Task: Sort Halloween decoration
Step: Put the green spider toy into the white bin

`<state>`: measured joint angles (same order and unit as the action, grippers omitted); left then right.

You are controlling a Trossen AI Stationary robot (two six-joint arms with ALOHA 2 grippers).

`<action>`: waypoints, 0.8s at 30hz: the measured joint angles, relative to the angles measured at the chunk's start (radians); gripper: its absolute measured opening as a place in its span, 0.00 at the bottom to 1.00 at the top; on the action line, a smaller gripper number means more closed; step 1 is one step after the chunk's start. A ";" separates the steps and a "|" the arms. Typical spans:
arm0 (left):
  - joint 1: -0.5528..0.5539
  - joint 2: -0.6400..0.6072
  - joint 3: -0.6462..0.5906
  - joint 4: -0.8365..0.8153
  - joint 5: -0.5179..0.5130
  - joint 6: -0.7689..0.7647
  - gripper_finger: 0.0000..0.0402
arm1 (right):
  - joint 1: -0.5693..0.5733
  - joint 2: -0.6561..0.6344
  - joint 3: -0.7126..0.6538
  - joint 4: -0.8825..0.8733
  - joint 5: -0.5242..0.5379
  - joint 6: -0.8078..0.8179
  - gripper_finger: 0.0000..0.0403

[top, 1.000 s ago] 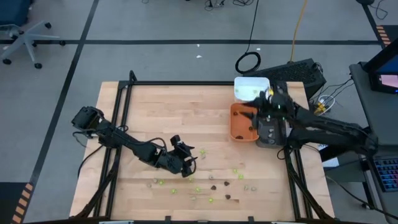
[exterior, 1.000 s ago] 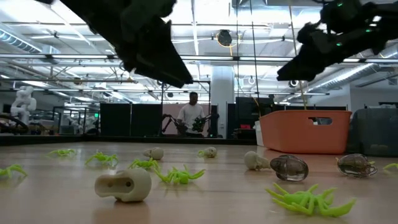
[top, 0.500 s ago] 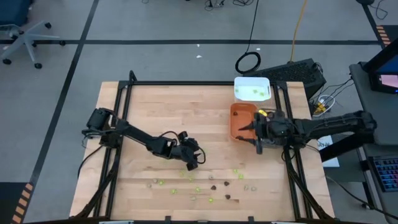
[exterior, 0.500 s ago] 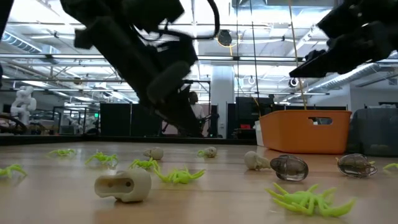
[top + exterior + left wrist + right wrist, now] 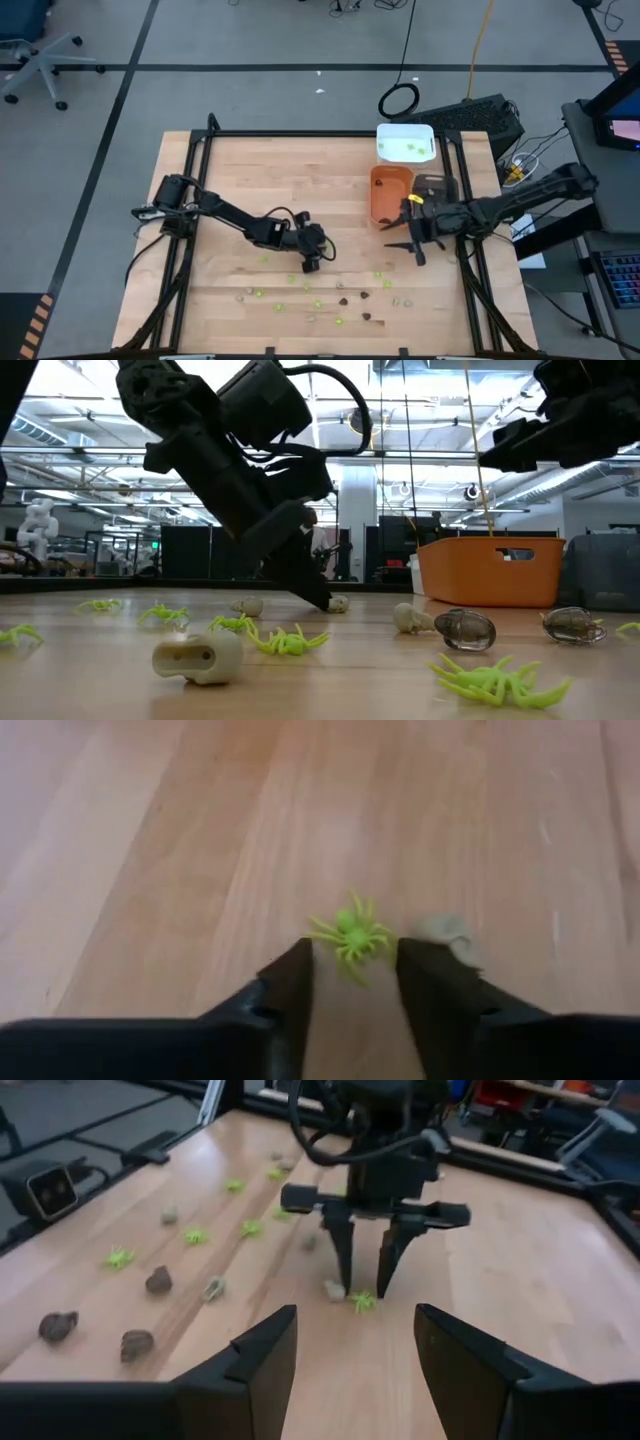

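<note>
Many tiny pieces of Halloween decoration [image 5: 340, 298] lie loose on the bench [image 5: 260, 180], all in front of the orange tray [image 5: 390, 195]: lime-green spiders, dark brown lumps, pale skulls. We judge them featherlight, the spiders soft-legged and apt to skid, best pinched at the body. Left gripper [image 5: 352, 982], well left of the tray, has its fingers parted around one green spider [image 5: 350, 932]. Right gripper [image 5: 411, 238], just before the tray, holds its fingers spread and empty.

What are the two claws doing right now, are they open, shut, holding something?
Left gripper: open, down at the table, fingers either side of a lime-green spider, not gripping it yet.
Right gripper: open, empty, in the air near the orange tray.
</note>
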<state>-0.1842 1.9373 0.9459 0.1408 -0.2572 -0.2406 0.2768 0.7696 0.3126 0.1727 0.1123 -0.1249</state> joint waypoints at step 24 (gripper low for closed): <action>0.011 -0.042 0.070 0.206 0.003 0.039 0.00 | 0.026 0.352 0.000 0.257 0.071 -0.199 0.46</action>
<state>-0.1734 1.8948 1.0161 0.3463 -0.2543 -0.2012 0.3031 1.1217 0.3130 0.4295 0.1829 -0.3240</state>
